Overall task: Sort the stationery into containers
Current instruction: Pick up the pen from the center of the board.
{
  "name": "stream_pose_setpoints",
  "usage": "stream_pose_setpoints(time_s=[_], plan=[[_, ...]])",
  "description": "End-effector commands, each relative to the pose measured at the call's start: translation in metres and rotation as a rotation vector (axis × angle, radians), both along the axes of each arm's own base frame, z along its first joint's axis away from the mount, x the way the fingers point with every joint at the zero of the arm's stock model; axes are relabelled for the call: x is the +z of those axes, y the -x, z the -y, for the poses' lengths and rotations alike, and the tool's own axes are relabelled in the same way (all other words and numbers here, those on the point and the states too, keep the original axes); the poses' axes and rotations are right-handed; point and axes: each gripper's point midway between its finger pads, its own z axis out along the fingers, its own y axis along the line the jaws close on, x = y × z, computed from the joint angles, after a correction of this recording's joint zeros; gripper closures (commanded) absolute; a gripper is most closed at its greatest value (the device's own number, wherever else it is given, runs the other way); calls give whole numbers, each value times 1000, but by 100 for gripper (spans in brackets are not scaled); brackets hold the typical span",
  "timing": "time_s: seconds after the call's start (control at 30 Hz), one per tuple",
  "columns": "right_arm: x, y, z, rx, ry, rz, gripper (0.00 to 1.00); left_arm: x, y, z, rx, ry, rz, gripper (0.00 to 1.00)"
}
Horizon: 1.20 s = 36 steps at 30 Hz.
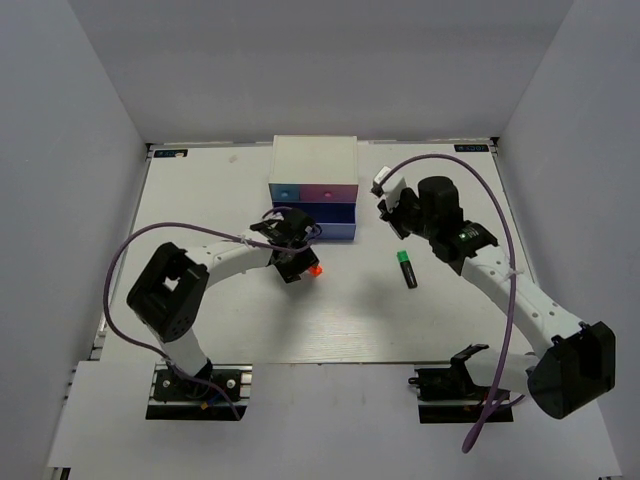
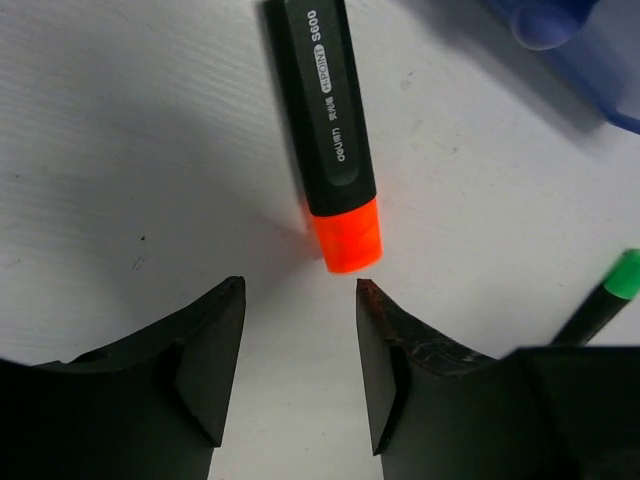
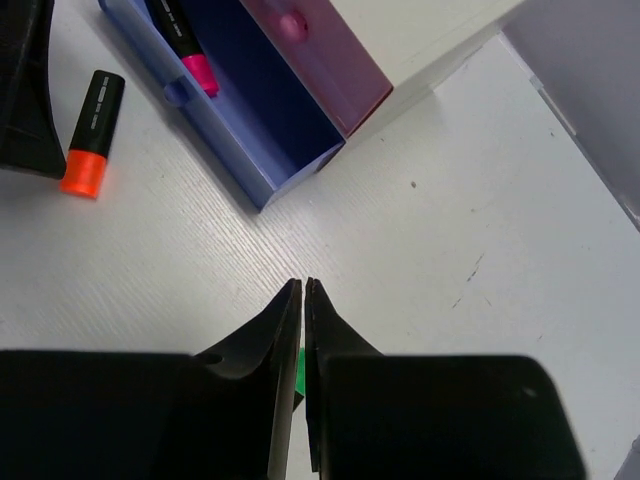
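My left gripper (image 2: 300,290) is open and empty, its fingertips just short of the orange cap of a black marker (image 2: 335,130) lying on the table; this marker also shows in the top view (image 1: 313,270). A green-capped marker (image 1: 407,268) lies on the table to the right. A pink-capped marker (image 3: 185,45) lies in the open wide blue-purple drawer (image 3: 240,150) of the white cabinet (image 1: 312,160). My right gripper (image 3: 303,287) is shut and empty, above the table right of the cabinet. The stapler-like piece and the silver-purple block are out of view.
The small blue drawer (image 1: 290,190) and the pink drawer (image 1: 335,190) are shut above the open one. The left arm's purple cable (image 1: 140,240) loops over the left side, the right arm's cable (image 1: 500,230) over the right. Grey walls enclose the table.
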Motion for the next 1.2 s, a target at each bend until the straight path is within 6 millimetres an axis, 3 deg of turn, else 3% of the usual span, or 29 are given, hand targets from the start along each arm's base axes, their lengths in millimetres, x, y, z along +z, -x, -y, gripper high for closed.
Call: stream_pose_setpoints(time_s=[0.0,0.37,0.53,0.77,1.17], plan=[[18,0,0,-6,-86,51,89,11,-6,2,35,-50,12,40],[10,13,20,-38,-113,62,89,3,-12,11,70,-125,4,31],[7,16,25,-48,-125,57,89,-12,-10,7,89,-194,-61,30],[8,17,29,-56,-142,58,89,-13,-17,7,106,-208,-42,30],[5,22,32,-46,-147,39,88,-26,6,-10,97,-239,-96,65]])
